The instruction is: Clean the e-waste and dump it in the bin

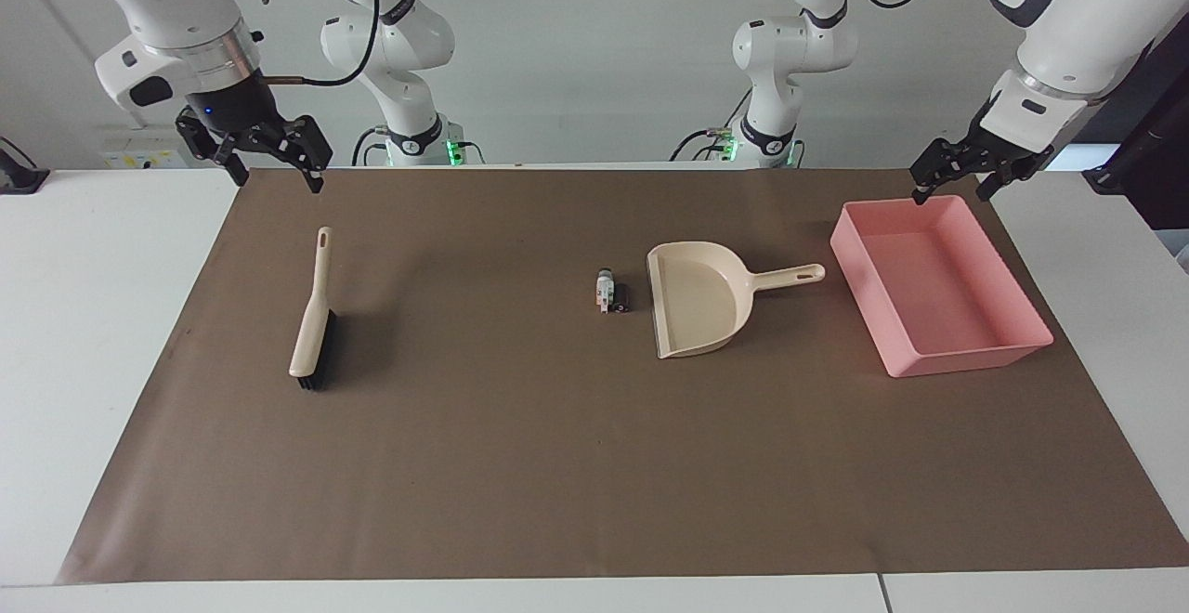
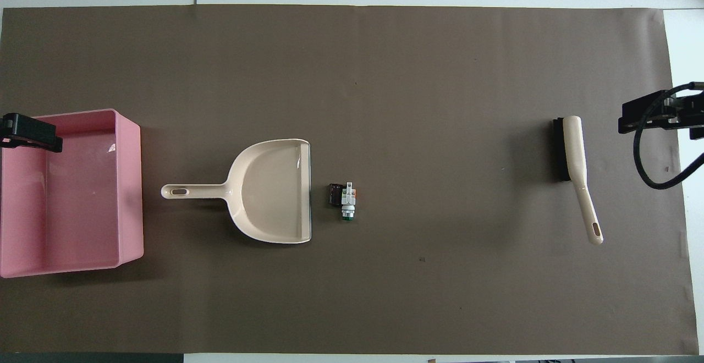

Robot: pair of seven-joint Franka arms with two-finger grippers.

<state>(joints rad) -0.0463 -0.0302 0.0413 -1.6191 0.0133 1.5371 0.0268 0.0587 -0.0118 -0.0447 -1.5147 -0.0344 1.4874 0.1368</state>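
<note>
- The e-waste (image 1: 609,293), a small white scrap with green and orange bits touching a dark scrap, lies mid-counter on the brown mat (image 1: 557,464), just beside the open mouth of the beige plastic dustpan (image 1: 697,311).
- The white scrap's long axis runs toward and away from me.
- The shallow pink plastic bin (image 1: 966,353) sits at my left arm's end.
- My left gripper (image 1: 953,179) hangs spread over the bin's corner; my right gripper (image 1: 269,163) hangs spread above the mat's edge, near the beige brush (image 1: 311,320).
- Only the overhead view shows the green tip pointing toward me.
</note>
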